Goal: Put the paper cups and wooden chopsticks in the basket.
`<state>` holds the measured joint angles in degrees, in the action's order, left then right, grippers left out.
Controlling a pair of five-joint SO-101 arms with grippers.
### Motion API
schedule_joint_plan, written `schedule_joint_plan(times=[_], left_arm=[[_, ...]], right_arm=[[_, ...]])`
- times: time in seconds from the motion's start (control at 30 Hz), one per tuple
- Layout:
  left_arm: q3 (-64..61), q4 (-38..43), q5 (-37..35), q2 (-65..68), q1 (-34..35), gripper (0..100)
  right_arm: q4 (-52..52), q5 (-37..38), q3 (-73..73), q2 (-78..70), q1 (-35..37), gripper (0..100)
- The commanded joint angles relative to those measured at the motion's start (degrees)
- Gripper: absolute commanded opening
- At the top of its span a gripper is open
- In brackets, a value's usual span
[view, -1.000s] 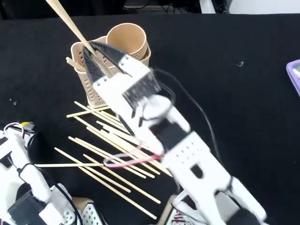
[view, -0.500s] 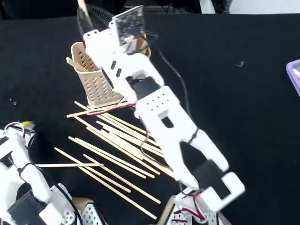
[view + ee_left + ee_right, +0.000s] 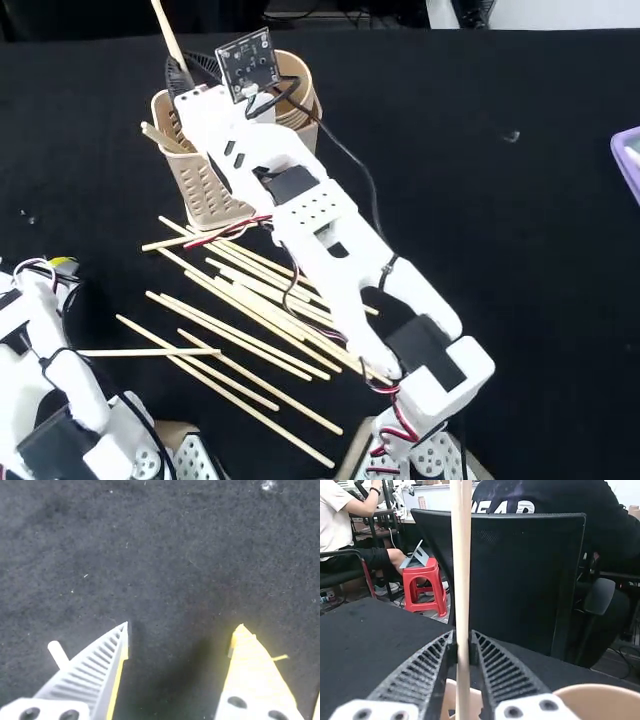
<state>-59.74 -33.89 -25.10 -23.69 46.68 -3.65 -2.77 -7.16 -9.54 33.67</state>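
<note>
My right gripper (image 3: 183, 72) is shut on one wooden chopstick (image 3: 167, 35), held nearly upright over the beige perforated basket (image 3: 200, 185) at the far left of the table. In the right wrist view the chopstick (image 3: 461, 570) stands pinched between the black ribbed fingers of the gripper (image 3: 463, 641). Stacked paper cups (image 3: 298, 100) sit in the basket behind the wrist, and a cup rim (image 3: 600, 697) shows below the fingers. Several loose chopsticks (image 3: 240, 310) lie on the black table in front of the basket. My left gripper (image 3: 182, 627) is open over bare black cloth.
The left arm (image 3: 50, 400) sits at the near left corner beside the chopstick pile. A purple object (image 3: 628, 150) pokes in at the right edge. A black chair (image 3: 520, 575) and people are behind the table.
The right arm has stretched out toward the basket with its chopstick, which has turned from slanted to nearly upright over the basket. The left arm has kept still.
</note>
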Motion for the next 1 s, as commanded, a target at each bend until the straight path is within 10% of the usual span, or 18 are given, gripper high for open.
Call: schedule_joint_plan(times=[0.0,0.53,0.97], left_arm=[[0.31,0.7,0.35,-1.93,-0.84,32],[0.4,0.7,0.35,-1.93,-0.84,32],[0.4,0.7,0.35,-1.93,-0.75,32]], right_arm=[[-0.97,-0.7,3.65,0.48,0.62,1.9],[12.04,-0.97,-1.1,18.68,0.26,11.0],[36.57,-0.62,-37.32,61.58,0.7,11.3]])
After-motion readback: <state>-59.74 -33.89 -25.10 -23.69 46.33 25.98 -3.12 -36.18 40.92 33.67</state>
